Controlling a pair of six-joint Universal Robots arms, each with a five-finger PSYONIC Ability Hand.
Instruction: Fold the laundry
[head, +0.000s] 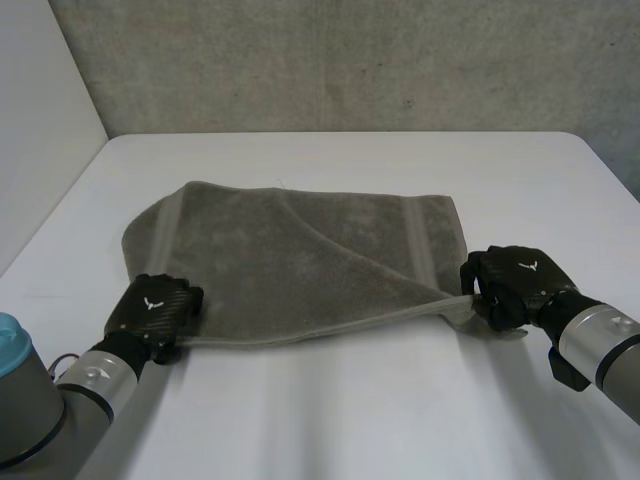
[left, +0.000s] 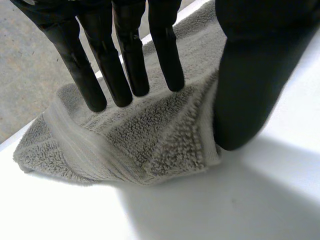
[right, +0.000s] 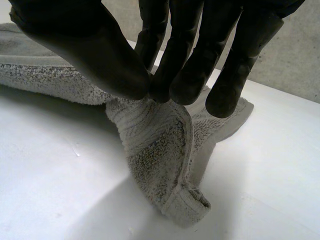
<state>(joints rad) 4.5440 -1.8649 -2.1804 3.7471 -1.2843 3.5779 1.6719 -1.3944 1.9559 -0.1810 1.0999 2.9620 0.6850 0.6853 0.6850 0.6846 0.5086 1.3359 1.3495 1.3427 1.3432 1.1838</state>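
Note:
A grey towel (head: 300, 250) lies partly folded on the white table (head: 350, 410), with a diagonal flap across its middle. My left hand (head: 152, 308) sits on the towel's near-left corner. In the left wrist view its straight fingers (left: 125, 60) press the bunched towel (left: 150, 140) towards the thumb (left: 250, 75) at the hem. My right hand (head: 515, 282) holds the near-right corner. In the right wrist view that hand (right: 100, 50) pinches the towel (right: 155, 145) between thumb and fingertips, and the corner hangs just above the table. The near hem curves loosely between both hands.
A grey concrete wall (head: 350, 60) stands behind the table's far edge. Bare white tabletop stretches in front of the towel and to both sides. My left arm's light-blue cap (head: 10, 340) sits at the near left corner.

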